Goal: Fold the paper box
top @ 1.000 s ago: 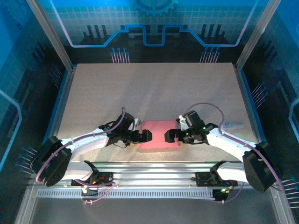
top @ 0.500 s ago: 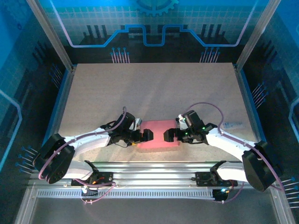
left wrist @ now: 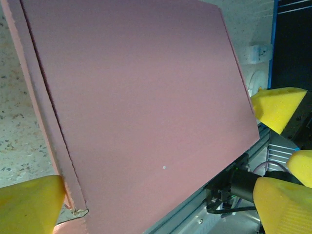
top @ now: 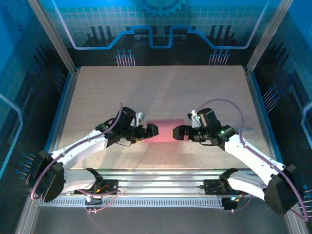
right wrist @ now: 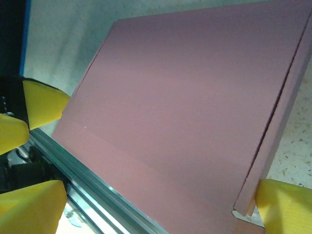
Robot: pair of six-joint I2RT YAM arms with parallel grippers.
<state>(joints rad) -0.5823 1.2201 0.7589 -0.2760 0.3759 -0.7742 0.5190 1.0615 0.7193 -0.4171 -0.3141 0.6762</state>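
Found the slim rectangular pink cardboard paper box (top: 161, 132) near the front middle of the speckled beige table (top: 161, 92), bracketed end to end by the left end effector (top: 152, 129) and the right end effector (top: 178, 131). Noted both spread wide and released, clamping nothing. Saw one yellow fingertip (left wrist: 29, 204) just beside the box's creased edge.

paper box (top: 165, 132): 1
arms: 2, left arm (top: 82, 146) + right arm (top: 249, 151)
grippers: 2, left gripper (top: 152, 130) + right gripper (top: 178, 131)
yellow fingertips (left wrist: 29, 204): 4, two per gripper
worktop (top: 161, 92): 1
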